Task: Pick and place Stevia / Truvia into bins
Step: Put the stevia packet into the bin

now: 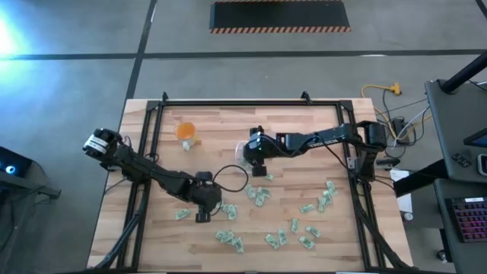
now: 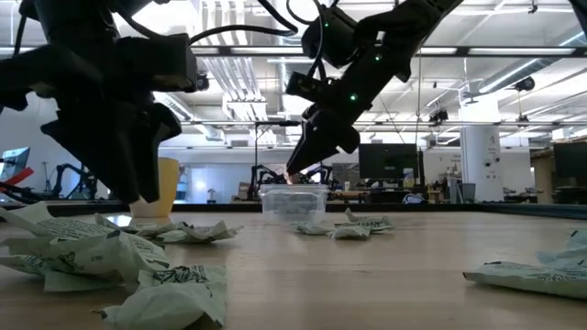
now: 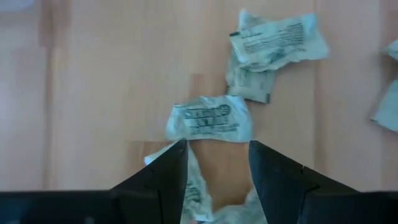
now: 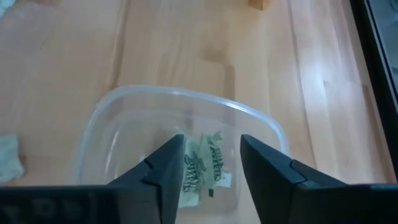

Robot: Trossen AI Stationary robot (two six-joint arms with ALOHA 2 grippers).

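High view: many small pale green and white paper sachets (image 1: 259, 196), thin, rectangular, crumpled, scattered over the near half of the wooden surface (image 1: 221, 129). One small clear plastic container (image 1: 242, 155), rectangular with rounded corners, near the middle of the surface; orange cup (image 1: 186, 132) well apart from it, toward the left arm's side.

Right wrist view: right pincer (image 4: 211, 163) directly above the container (image 4: 99, 124), fingers (image 4: 163, 168) parted, nothing between them; sachets lying on the container floor below the gap.

Left wrist view: left pincer (image 3: 217, 163) low over the surface, fingers (image 3: 168, 174) parted, empty; one sachet (image 3: 208, 118) flat just beyond the fingertips, more sachets partly under and between the fingers, two others (image 3: 273, 46) farther off.

Low view: container (image 2: 293, 203) upright on the surface, right pincer (image 2: 307, 156) just above its rim; sachets (image 2: 353, 225) just beside it.
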